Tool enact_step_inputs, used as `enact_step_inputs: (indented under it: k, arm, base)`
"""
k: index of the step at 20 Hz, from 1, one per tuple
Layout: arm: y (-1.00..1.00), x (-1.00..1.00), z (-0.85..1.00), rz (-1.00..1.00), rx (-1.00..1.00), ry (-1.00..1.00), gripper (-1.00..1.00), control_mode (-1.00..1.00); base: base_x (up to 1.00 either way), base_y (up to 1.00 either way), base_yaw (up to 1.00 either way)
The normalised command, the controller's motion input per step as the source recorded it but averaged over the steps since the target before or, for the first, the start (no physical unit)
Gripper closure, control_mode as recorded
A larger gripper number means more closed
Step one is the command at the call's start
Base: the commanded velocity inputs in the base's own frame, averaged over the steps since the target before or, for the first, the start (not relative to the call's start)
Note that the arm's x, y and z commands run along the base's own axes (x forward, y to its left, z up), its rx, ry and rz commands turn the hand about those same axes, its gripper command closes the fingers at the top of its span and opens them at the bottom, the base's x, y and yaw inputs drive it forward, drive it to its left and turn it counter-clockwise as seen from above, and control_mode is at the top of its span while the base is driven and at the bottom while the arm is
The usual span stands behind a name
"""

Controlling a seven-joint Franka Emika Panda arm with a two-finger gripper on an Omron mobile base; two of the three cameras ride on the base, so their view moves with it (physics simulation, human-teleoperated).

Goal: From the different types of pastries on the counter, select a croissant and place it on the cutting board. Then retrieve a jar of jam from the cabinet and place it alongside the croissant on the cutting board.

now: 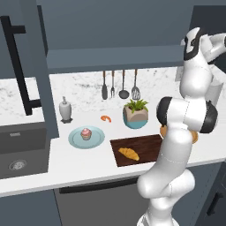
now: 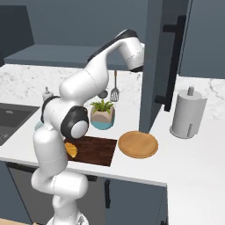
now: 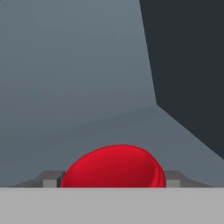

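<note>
Left base view: croissant (image 1: 128, 153) lies on the cutting board (image 1: 145, 143), toward its front-left part. Cupcake (image 1: 86, 133) sits on a pale blue plate (image 1: 76, 140) left of the board, on the counter (image 1: 66, 163). Small orange curled item (image 1: 105, 118) behind the plate, potted plant (image 1: 136, 113) behind the board, soap dispenser (image 1: 65, 110) further left, utensils (image 1: 120, 86) hang on the wall. Arm reaches up and to the right, wrist at the open cabinet (image 1: 110, 59).

Right base view: arm bends up w/ hand going behind the open cabinet door (image 2: 160, 57), hand itself hidden. Croissant (image 2: 71, 150) partly behind the arm, on the board (image 2: 94, 150). Round tan disc (image 2: 138, 143) just right of the board, paper-towel roll (image 2: 188, 113) further right.

Hand view: jar of jam (image 3: 113, 168) sits low centre, red body betw. the two finger tips (image 3: 50, 180), inside the grey cabinet. Gripper (image 3: 112, 181) straddles the jar; can't tell if the tips press it or stand apart from it.
</note>
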Motion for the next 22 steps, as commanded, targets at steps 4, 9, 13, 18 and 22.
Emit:
enact_step_inputs:
  k: [4, 9, 13, 18, 22]
  arm:
    - [0.00, 0.00, 0.00, 0.00, 0.00, 0.00, 1.00, -1.00]
    - [0.00, 0.00, 0.00, 0.00, 0.00, 0.00, 1.00, -1.00]
    - [0.00, 0.00, 0.00, 0.00, 0.00, 0.00, 1.00, -1.00]
    - [0.00, 0.00, 0.00, 0.00, 0.00, 0.00, 1.00, -1.00]
    - [0.00, -0.01, 0.00, 0.00, 0.00, 0.00, 1.00, -1.00]
  base:
    - [0.00, 0.00, 0.00]
    - [0.00, 0.00, 0.00]
    - [0.00, 0.00, 0.00]
    - [0.00, 0.00, 0.00]
    - [0.00, 0.00, 0.00]
